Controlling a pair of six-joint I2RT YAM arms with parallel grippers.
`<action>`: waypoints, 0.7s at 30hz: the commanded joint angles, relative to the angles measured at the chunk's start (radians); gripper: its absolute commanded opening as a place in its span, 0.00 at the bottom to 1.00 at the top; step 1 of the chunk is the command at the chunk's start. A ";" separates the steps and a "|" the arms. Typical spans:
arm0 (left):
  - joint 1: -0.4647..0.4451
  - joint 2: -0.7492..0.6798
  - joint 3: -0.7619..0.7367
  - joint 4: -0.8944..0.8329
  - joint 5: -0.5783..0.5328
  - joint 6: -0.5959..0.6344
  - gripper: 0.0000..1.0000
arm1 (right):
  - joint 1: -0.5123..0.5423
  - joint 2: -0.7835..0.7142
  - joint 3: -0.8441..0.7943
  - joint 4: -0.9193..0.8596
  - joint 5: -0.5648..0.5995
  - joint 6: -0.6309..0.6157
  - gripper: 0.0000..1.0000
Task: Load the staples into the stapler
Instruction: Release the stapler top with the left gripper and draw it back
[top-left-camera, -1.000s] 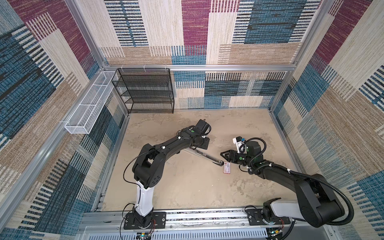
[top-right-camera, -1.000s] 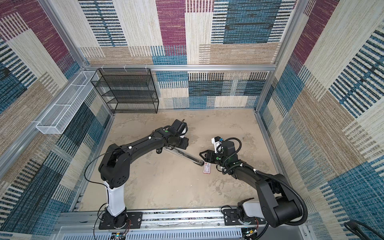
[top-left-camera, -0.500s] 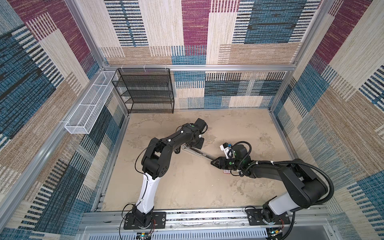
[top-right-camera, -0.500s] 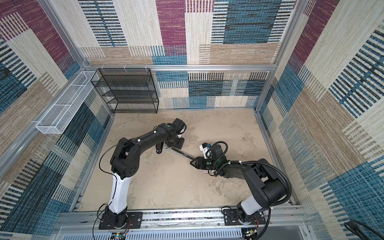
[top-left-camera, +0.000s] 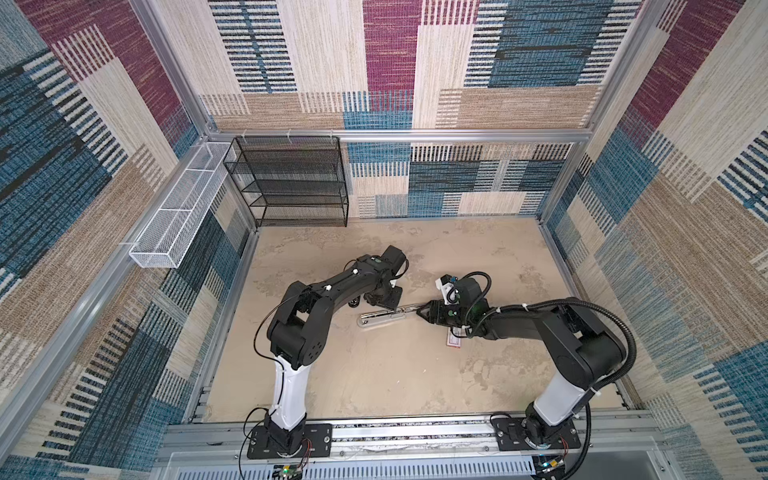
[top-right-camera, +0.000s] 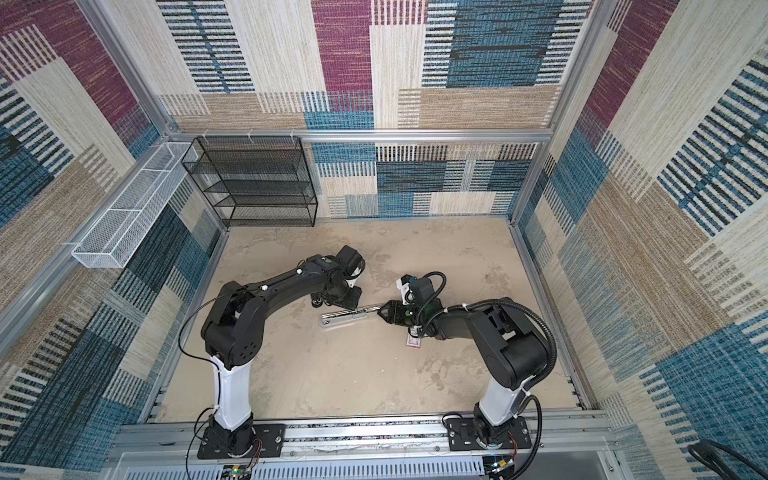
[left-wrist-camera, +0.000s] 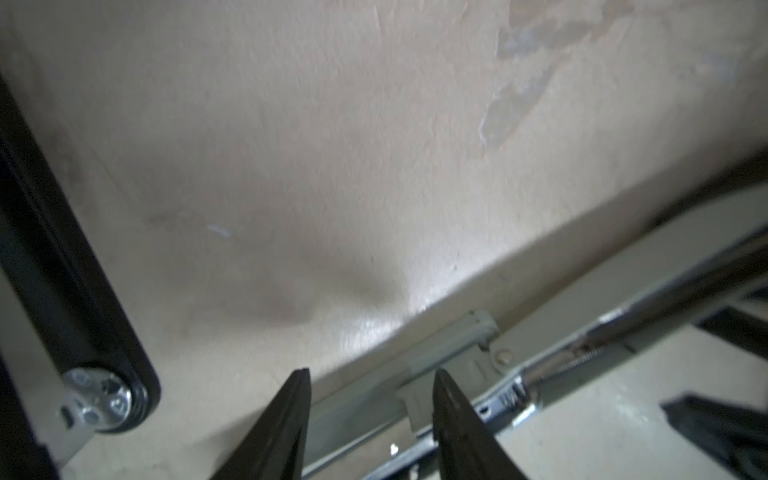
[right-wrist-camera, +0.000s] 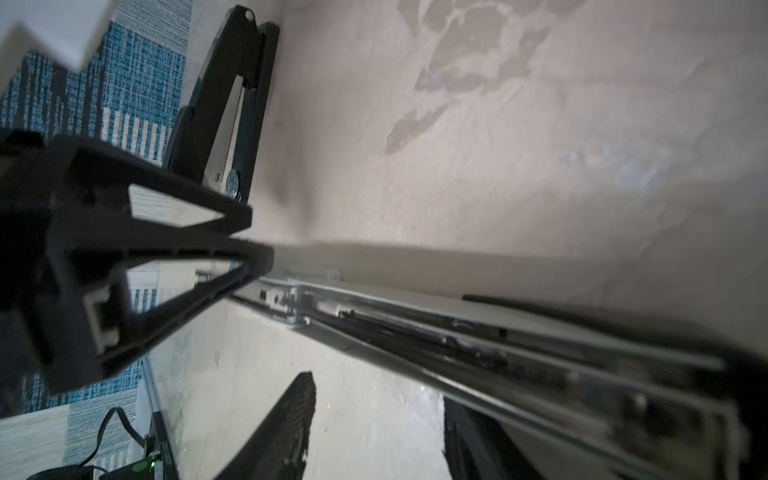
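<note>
In both top views the stapler (top-left-camera: 381, 318) (top-right-camera: 348, 318) lay opened out flat on the tabletop (top-left-camera: 374, 386), a little below the centre of the frame. The left pincer (top-left-camera: 385, 303) came down on its upper edge near the middle, and the right pincer (top-left-camera: 419, 311) pointed at its right end. The box of staples (top-left-camera: 454, 340) (top-right-camera: 412, 341), white with a red mark, lay flat just below and right of the stapler, partly under the right wrist. Neither pincer's opening could be judged from up there.

In the left wrist view the left pincer (left-wrist-camera: 372, 399) stood about half apart at the lower edge, one finger (left-wrist-camera: 291, 424) on either side of the stapler's grey hinge block (left-wrist-camera: 457, 345). Whether the fingers pressed on it could not be told.

In the right wrist view the right pincer (right-wrist-camera: 376, 388) was parted, with bare tabletop between its fingers and nothing held. The stapler's metal rail (right-wrist-camera: 498, 345) ran diagonally from the centre towards the lower right, passing over one finger.
</note>
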 joint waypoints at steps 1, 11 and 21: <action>-0.003 -0.054 -0.062 0.055 0.091 -0.041 0.52 | -0.016 0.033 0.039 0.012 0.058 0.009 0.55; -0.071 -0.117 -0.199 0.178 0.125 -0.039 0.54 | -0.070 0.033 0.097 -0.011 0.041 -0.023 0.57; -0.110 -0.042 -0.135 0.177 0.078 -0.076 0.29 | -0.133 -0.131 -0.031 -0.041 0.068 -0.032 0.57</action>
